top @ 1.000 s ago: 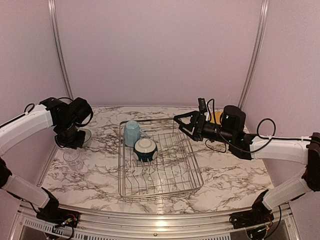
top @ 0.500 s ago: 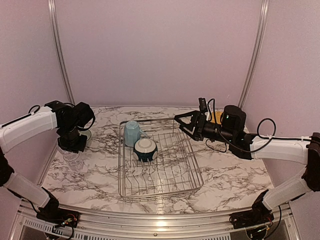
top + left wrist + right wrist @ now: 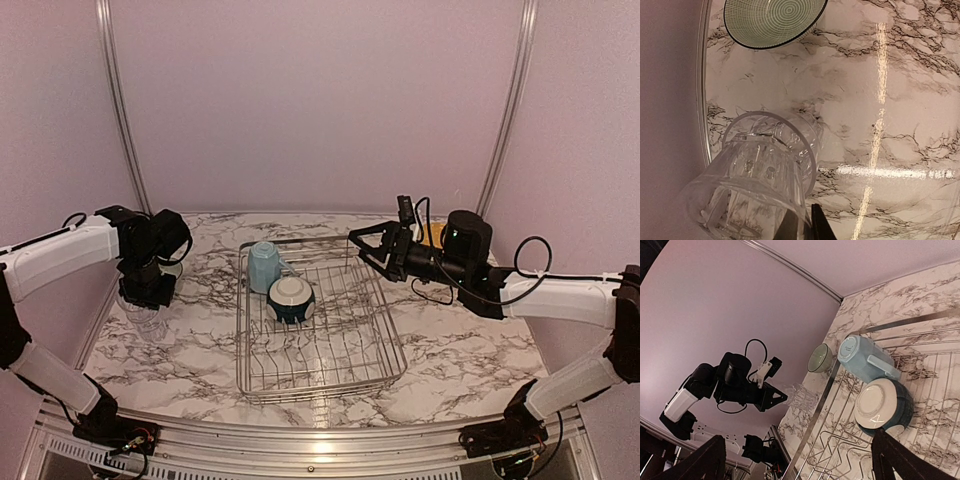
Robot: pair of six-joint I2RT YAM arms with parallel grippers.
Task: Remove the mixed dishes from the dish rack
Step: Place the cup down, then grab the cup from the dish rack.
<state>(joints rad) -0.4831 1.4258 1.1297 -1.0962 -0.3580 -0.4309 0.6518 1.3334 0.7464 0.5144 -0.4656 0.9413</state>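
Rack contents: the dish rack (image 3: pixel 322 386) sat mid-table and still carried two items at its far-left end, a light blue mug (image 3: pixel 264 266) standing upside down and, just nearer, a dark-teal-and-white bowl (image 3: pixel 291 298) turned base-up. The rest of the grid looked bare.

Already out: a grey-green bowl (image 3: pixel 771 20) stood upright on the marble table (image 3: pixel 470 340) to the left of the rack. A sliver of yellow plate (image 3: pixel 433 236) showed behind the right arm, off the rack. No blue or beige plates could be made out.

In hand: a clear glass (image 3: pixel 757 185) hung tilted at the left gripper (image 3: pixel 804 229), low over the table just nearer than the grey-green bowl. One finger showed inside the glass wall and one outside, pinched on it. Could not tell whether a second glass was nested in it.

The right gripper (image 3: pixel 366 246) hovered over the rack's far-right corner, fingers spread wide, holding nothing.

Judgement: well past halfway. Remaining: set the glass down, then lift out mug and bowl.
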